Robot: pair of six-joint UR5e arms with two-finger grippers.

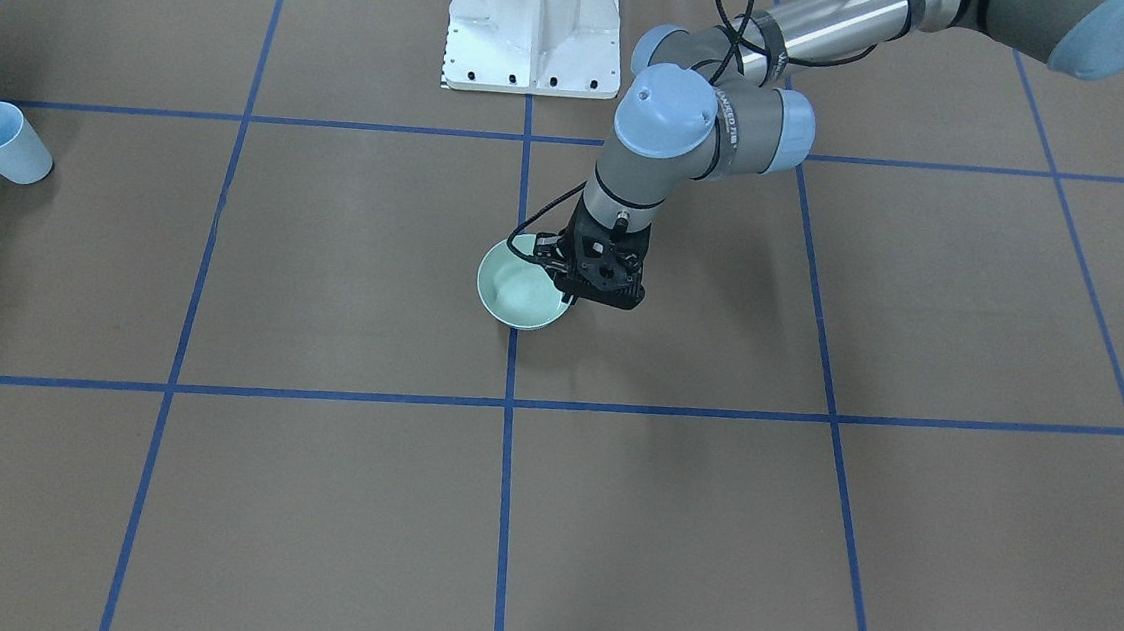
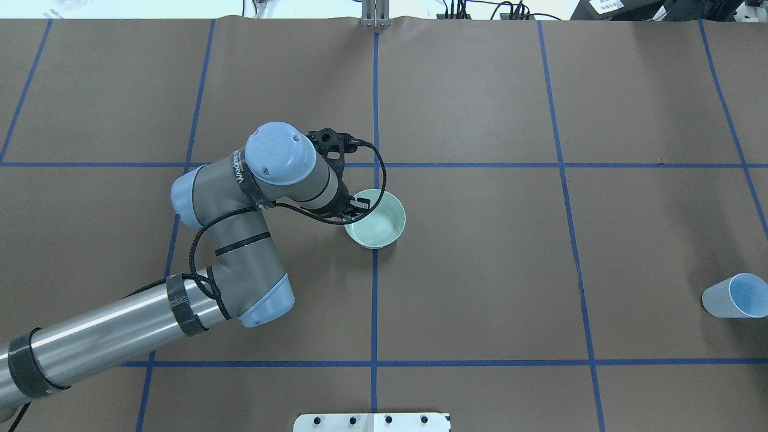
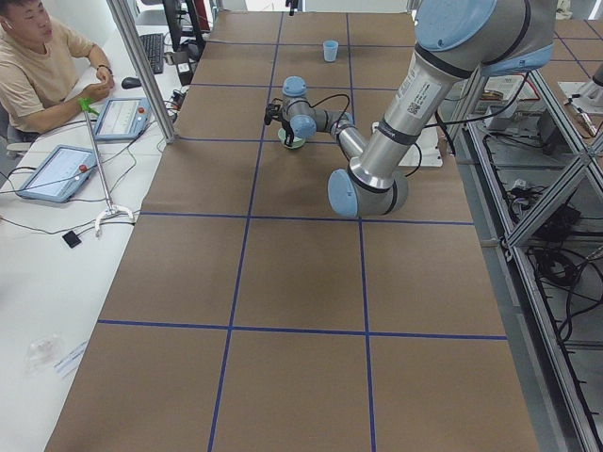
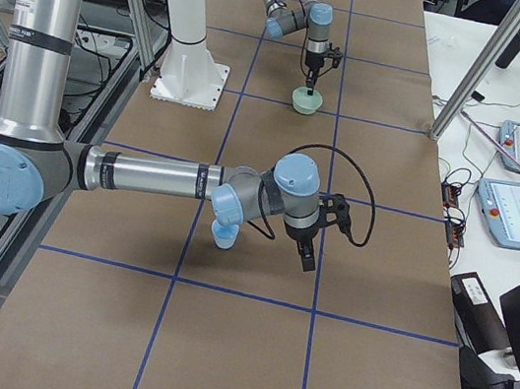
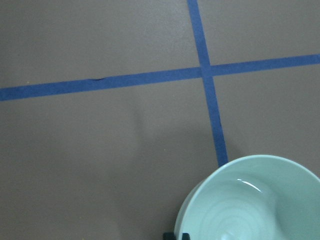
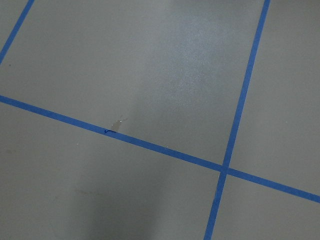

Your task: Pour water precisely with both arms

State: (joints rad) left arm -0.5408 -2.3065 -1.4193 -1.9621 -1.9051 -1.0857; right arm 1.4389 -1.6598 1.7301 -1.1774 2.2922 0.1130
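- Left gripper (image 1: 567, 294) is pointing straight down and pinching the rim of the one mint bowl (image 1: 513, 302), on the side toward the robot's left
- Two arms are showing: the left arm (image 2: 240, 246) is bending at the elbow over the table (image 1: 307, 496), while the right arm (image 4: 153, 177) is stretching out level (seen only from the side)
- Right gripper (image 4: 307, 257) is hanging above the table near the one blue cup (image 1: 2, 143); wide or closed, I cannot tell
- No water is showing in the bowl, only a white glint

Left gripper (image 1: 572, 294) at bowl (image 1: 512, 292) — cup (image 1: 4, 143) apart
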